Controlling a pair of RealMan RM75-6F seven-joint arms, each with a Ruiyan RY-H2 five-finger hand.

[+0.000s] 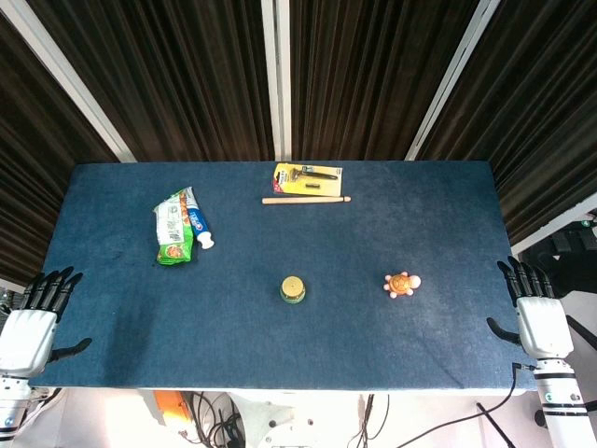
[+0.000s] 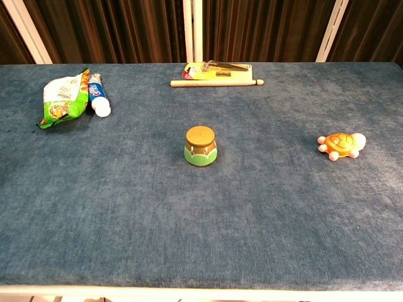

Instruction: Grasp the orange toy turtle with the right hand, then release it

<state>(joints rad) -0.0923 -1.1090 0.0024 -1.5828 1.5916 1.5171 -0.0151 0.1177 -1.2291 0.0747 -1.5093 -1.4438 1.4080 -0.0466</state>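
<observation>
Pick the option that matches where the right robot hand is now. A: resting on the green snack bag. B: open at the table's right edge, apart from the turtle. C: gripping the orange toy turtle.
B: the right robot hand sits open at the table edge, apart from the orange toy turtle.

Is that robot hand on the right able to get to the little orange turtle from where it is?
Probably yes. The right robot hand is open at the table's edge, and only bare blue cloth lies between it and the turtle.

Orange toy turtle [image 2: 340,145] right of small jar [image 2: 201,146].
</observation>
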